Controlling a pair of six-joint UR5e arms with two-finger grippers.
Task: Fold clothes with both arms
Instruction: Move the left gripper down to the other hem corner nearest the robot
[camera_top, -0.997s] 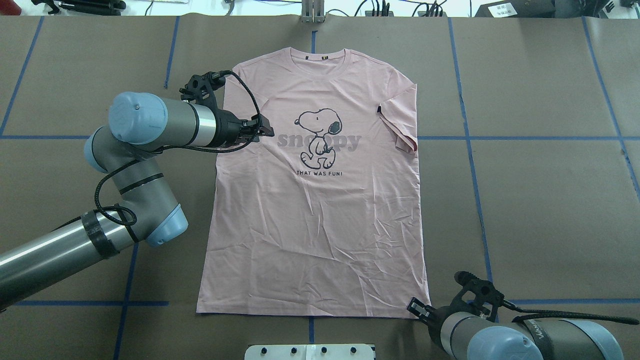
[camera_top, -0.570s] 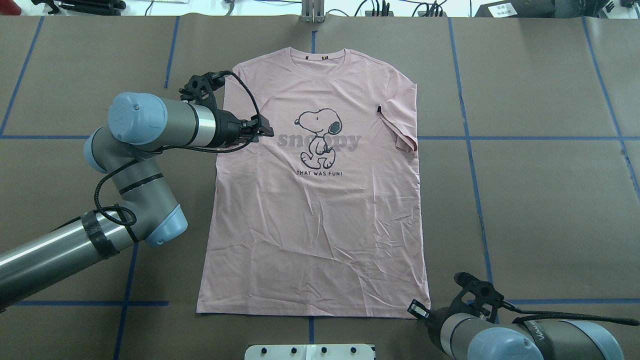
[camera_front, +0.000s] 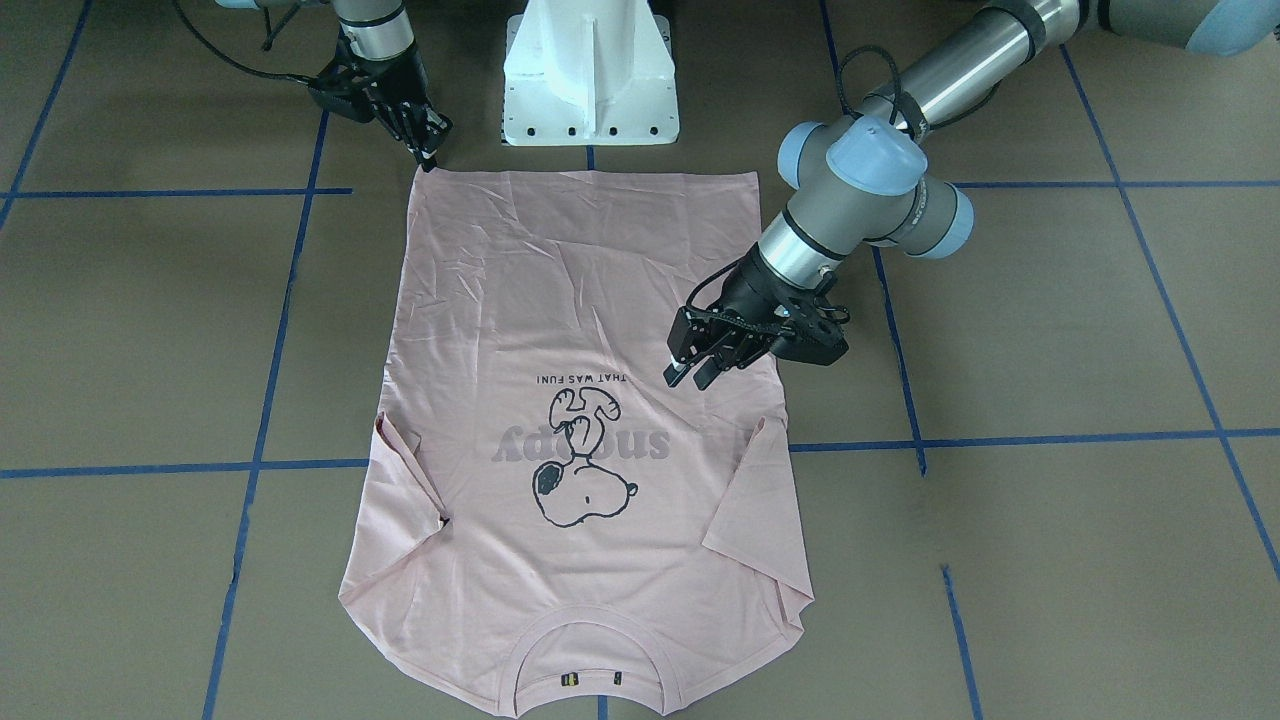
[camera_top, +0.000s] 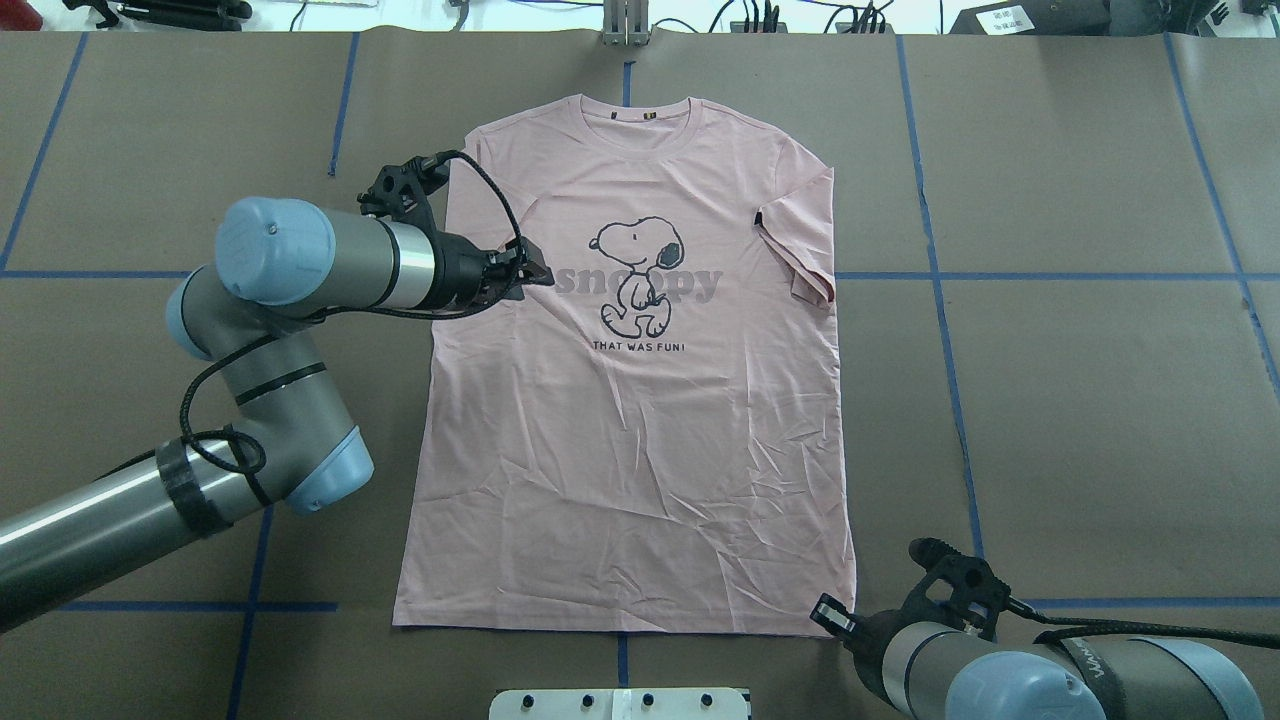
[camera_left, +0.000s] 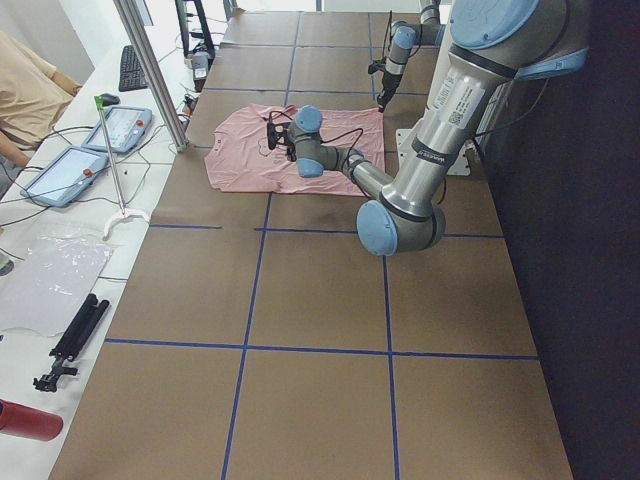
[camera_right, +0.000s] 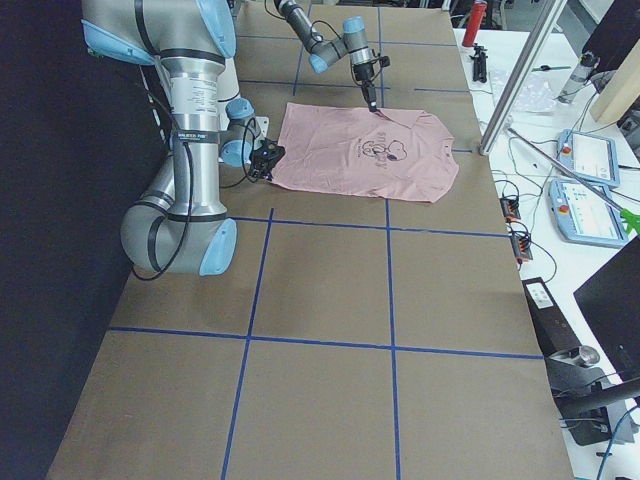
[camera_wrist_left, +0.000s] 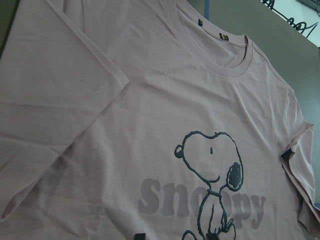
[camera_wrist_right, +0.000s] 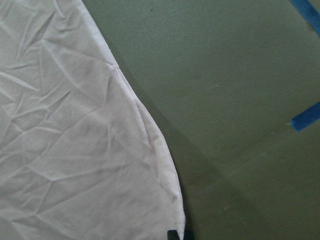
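Note:
The pale pink T-shirt lies flat on the brown table, dog print up, collar far from the robot and both sleeves folded inward. My left gripper hovers low over the chest, just left of the grey lettering. Its fingers stand apart with nothing between them, as the front-facing view shows. My right gripper sits at the hem's near right corner, its fingertips drawn together. The cloth there is lifted slightly at the fingertips. I cannot tell whether any cloth is pinched.
The white pedestal base stands just behind the hem. Blue tape lines cross the brown table cover. A side table with pendants, a metal pole and a seated person borders the far edge.
My left arm has shifted a little, carrying its gripper slightly toward the hem. The right gripper and the shirt have barely moved.

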